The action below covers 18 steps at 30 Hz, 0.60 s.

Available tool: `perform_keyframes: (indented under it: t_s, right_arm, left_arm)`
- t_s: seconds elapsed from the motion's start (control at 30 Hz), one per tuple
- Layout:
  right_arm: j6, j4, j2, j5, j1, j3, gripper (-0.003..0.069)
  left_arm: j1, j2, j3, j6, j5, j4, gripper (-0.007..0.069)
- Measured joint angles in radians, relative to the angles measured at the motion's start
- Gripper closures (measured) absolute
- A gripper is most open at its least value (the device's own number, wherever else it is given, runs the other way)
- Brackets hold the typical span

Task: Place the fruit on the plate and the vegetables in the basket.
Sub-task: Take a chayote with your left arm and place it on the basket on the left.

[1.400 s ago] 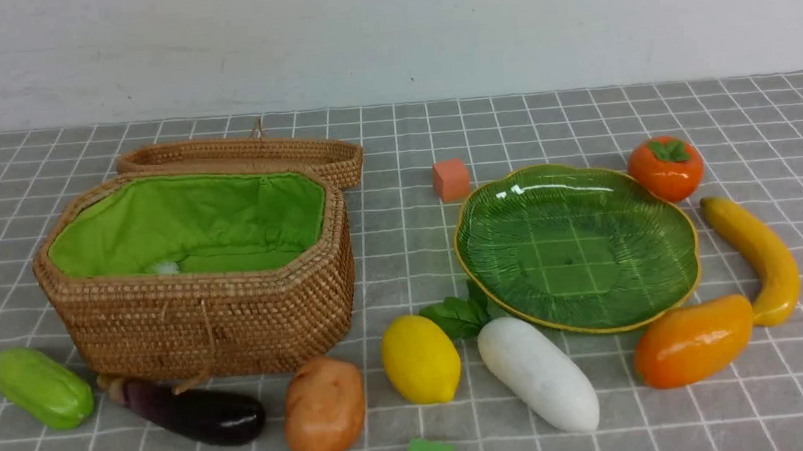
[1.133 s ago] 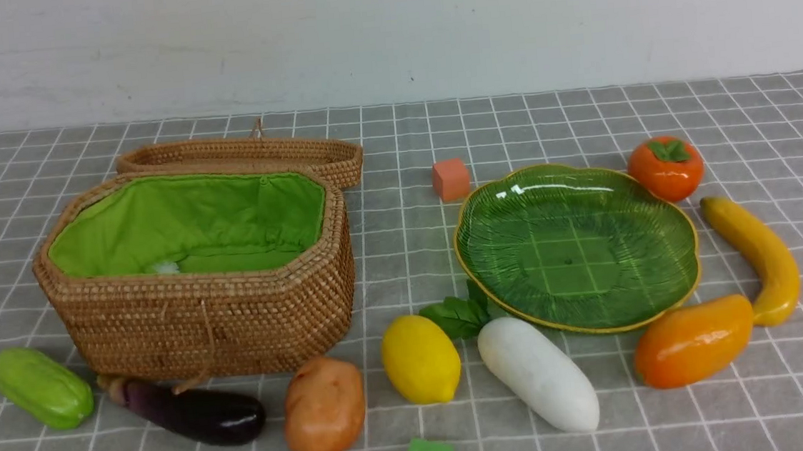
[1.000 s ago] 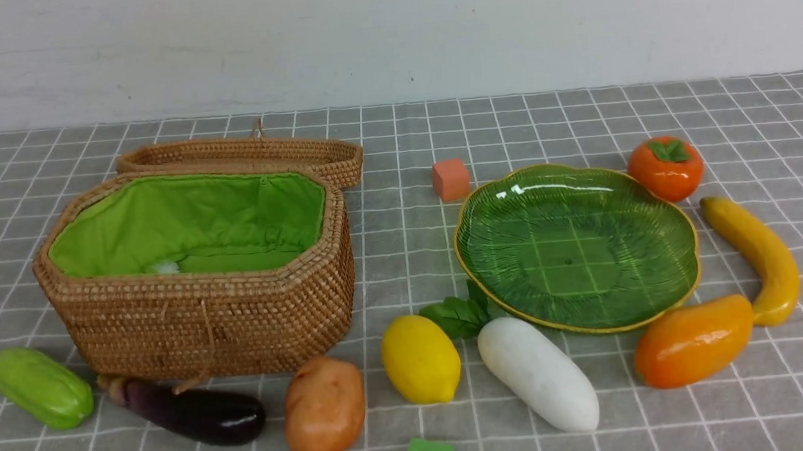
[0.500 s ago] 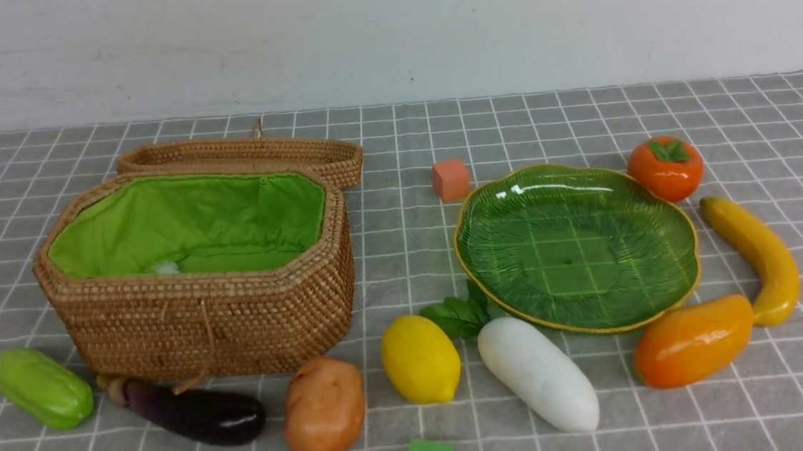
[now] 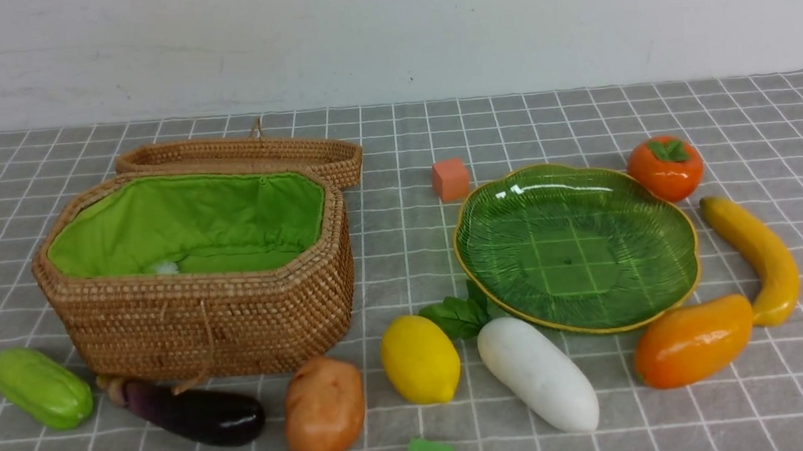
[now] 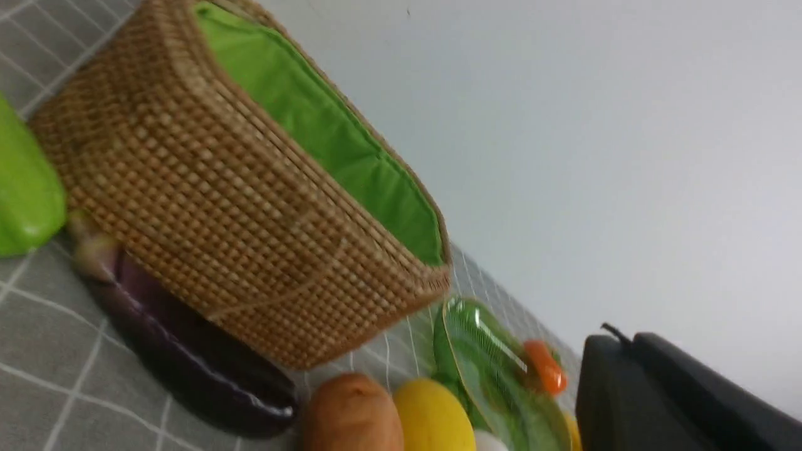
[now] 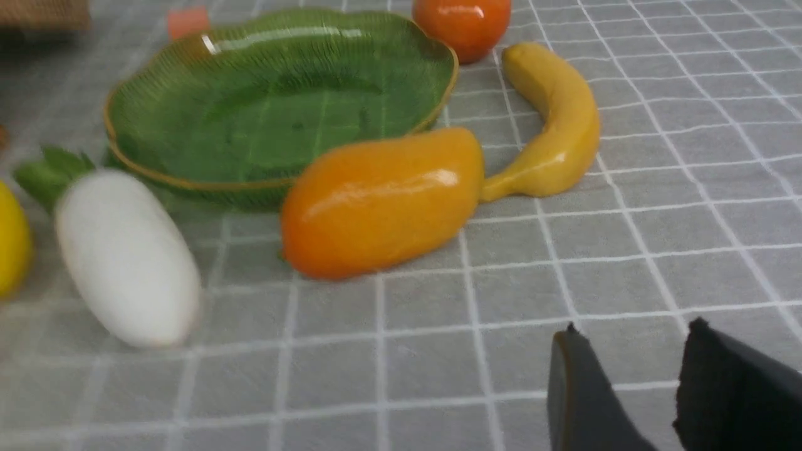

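We have our left gripper (image 6: 617, 338) closed on nothing, at the near-left corner in the front view. Our right gripper (image 7: 633, 338) stands open, with bare cloth between its fingers.

Taking the front view as a clock face, far side at twelve, we see the tan woven wicker basket (image 5: 202, 327) with green cloth lining at about nine to ten o'clock, its wicker lid (image 5: 238, 151) behind it. The ribbed green glass plate (image 5: 576, 262) lies toward three o'clock.

From the plate's centre, the glossy round orange persimmon (image 5: 666, 169) is at one to two o'clock, the long yellow banana (image 5: 759, 258) at three, the orange mango-like oval (image 5: 694, 342) at five and the white oblong radish (image 5: 538, 372) at six to seven, with the dark green leaf sprig (image 5: 455, 316) at eight.

From the basket's centre, the light green ridged gourd (image 5: 42, 388) is at eight o'clock, the glossy dark purple eggplant (image 5: 190, 413) at six, the tan-orange oval potato (image 5: 324, 409) at five and the yellow oval lemon (image 5: 421, 359) at four.
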Motion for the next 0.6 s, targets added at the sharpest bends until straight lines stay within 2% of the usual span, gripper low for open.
perform_keyframes:
  t_s: [0.07, 0.1, 0.13, 0.2, 0.3, 0.4, 0.5, 0.6]
  right_arm:
    - [0.055, 0.077, 0.0, -0.038, 0.0, 0.0, 0.0419]
    - [0.13, 0.191, 0.0, -0.106, 0.0, 0.0, 0.0419]
    - [0.135, 0.201, 0.0, -0.112, 0.0, 0.0, 0.0419]
    - [0.176, 0.277, 0.0, -0.162, 0.0, 0.0, 0.0419]
    - [0.185, 0.332, 0.0, -0.133, 0.001, -0.008, 0.0419]
    - [0.149, 0.363, 0.012, 0.041, 0.027, -0.097, 0.0419]
    - [-0.018, 0.363, 0.142, 0.308, 0.091, -0.321, 0.0419]
    - [-0.134, 0.353, 0.292, 0.524, 0.128, -0.505, 0.0419]
  left_arm:
    - [0.0, 0.051, -0.059, 0.022, 0.085, 0.011, 0.0638]
    - [0.0, 0.149, -0.135, 0.056, 0.211, 0.039, 0.0638]
    - [0.0, 0.16, -0.143, 0.056, 0.224, 0.043, 0.0638]
    - [0.0, 0.287, -0.212, 0.079, 0.362, 0.096, 0.0638]
    - [0.0, 0.388, -0.262, 0.098, 0.464, 0.145, 0.0638]
    - [0.0, 0.514, -0.297, 0.128, 0.521, 0.208, 0.0638]
    - [0.0, 0.627, -0.329, 0.139, 0.539, 0.273, 0.0638]
    - [0.0, 0.711, -0.374, 0.12, 0.545, 0.336, 0.0638]
